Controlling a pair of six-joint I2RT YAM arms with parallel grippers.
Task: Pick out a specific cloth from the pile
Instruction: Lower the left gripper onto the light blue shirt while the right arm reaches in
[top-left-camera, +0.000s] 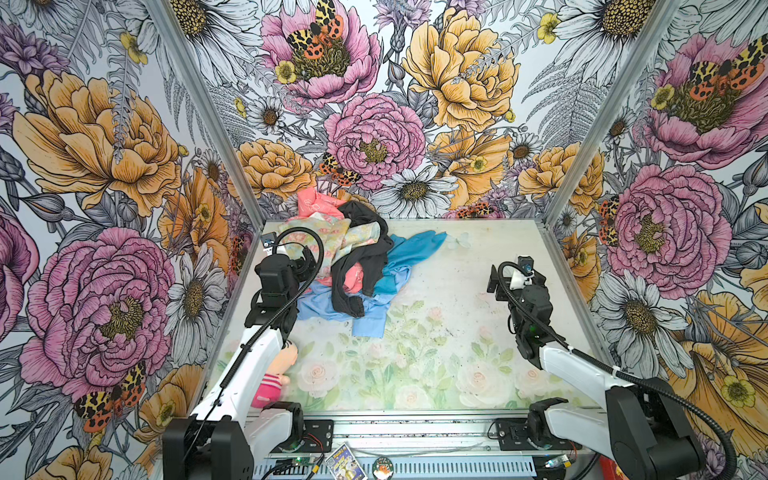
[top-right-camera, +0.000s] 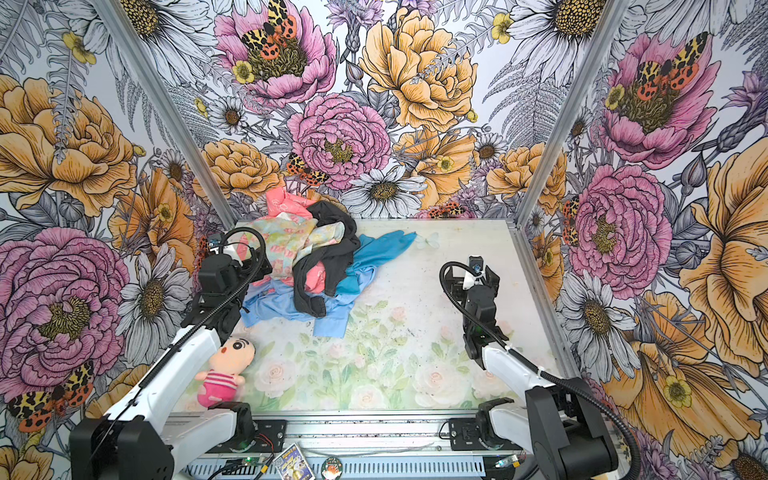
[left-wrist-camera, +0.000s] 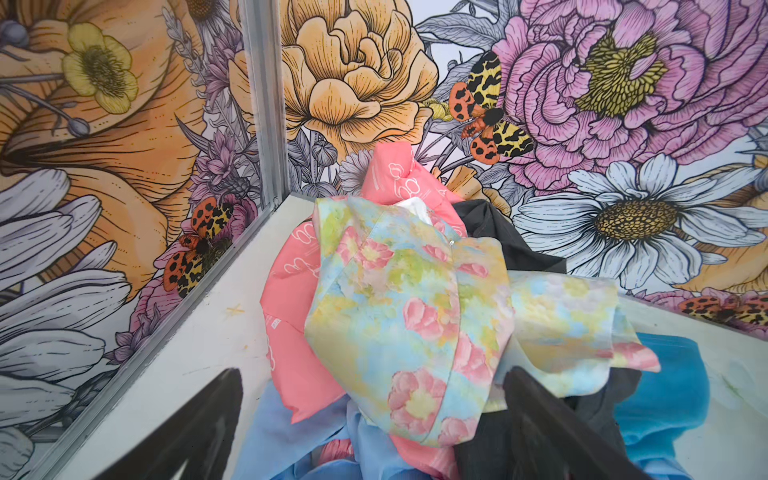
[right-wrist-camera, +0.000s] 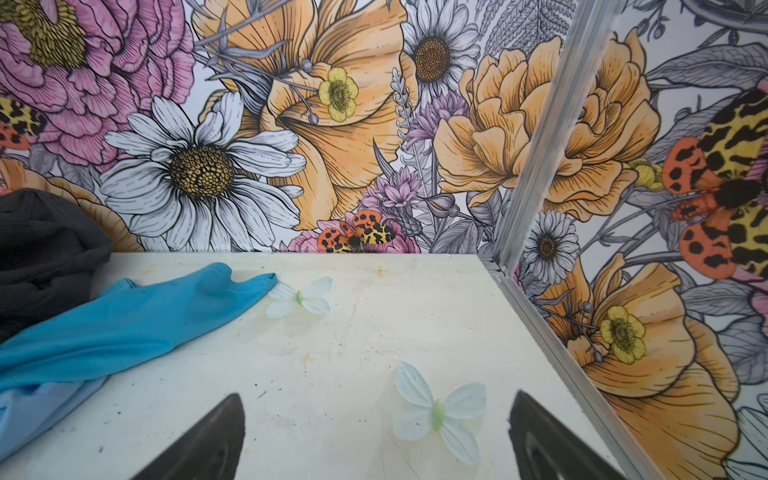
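Both released: left gripper (left-wrist-camera: 372, 374) hovering over the pile (top-left-camera: 328, 245), far left; right gripper (right-wrist-camera: 376, 399) over the table (right-wrist-camera: 374, 324). The cloth (top-left-camera: 368, 324) is lying undermost, near flap sticking out; pinching that flap, clear of the black garment (top-left-camera: 365, 216), looks safest.

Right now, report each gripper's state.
Left gripper: open, holding nothing, at the pile.
Right gripper: open, holding nothing, over the bare table.
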